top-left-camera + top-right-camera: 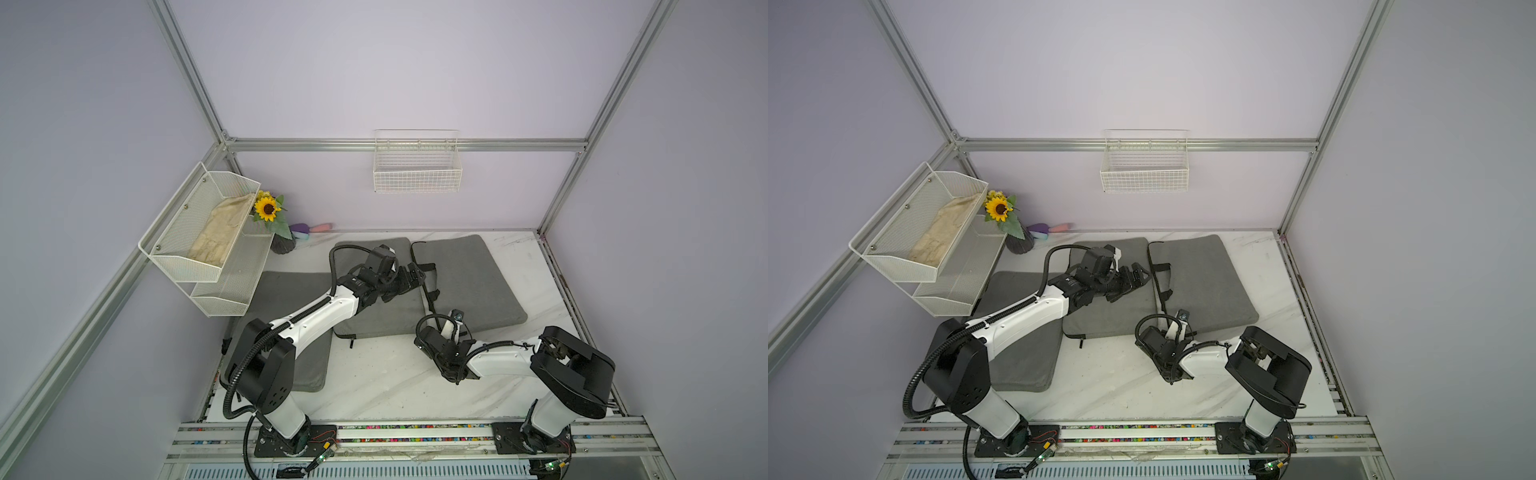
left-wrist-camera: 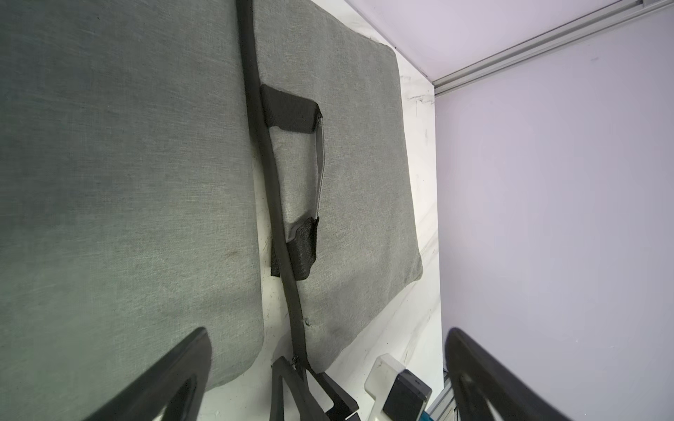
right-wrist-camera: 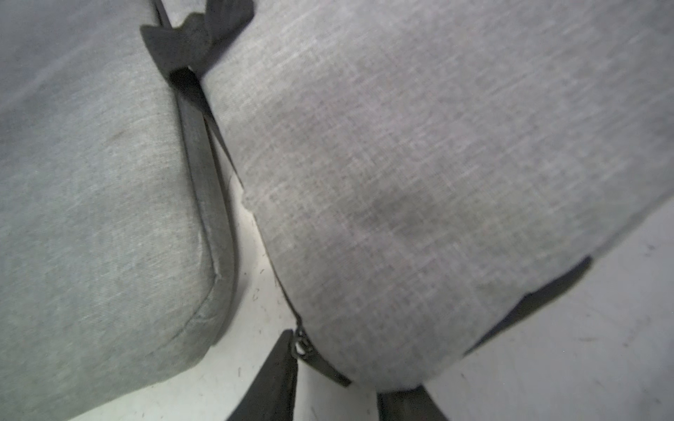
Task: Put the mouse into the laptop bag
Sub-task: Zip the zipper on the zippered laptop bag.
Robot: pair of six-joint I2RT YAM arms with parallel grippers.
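The mouse is out of view in every frame. The laptop bag (image 1: 469, 274) (image 1: 1200, 274) is a grey fabric sleeve with a black zip edge and a handle (image 2: 318, 175), lying flat at the back right of the table. My right gripper (image 1: 437, 316) (image 3: 339, 368) sits low at the bag's near corner (image 3: 383, 346). Its fingers stand apart, the zip pull (image 3: 301, 346) (image 2: 296, 359) touches one fingertip, and nothing is pinched. My left gripper (image 1: 415, 274) (image 2: 327, 333) hovers wide open and empty over the gap beside the bag's handle.
Two more grey bags lie to the left: one in the middle (image 1: 386, 316) (image 2: 109, 182) under my left arm, and one at the front left (image 1: 291, 291). A white mesh shelf (image 1: 199, 232) holds a cloth. A sunflower pot (image 1: 282, 243) and a wire wall basket (image 1: 417, 166) are at the back.
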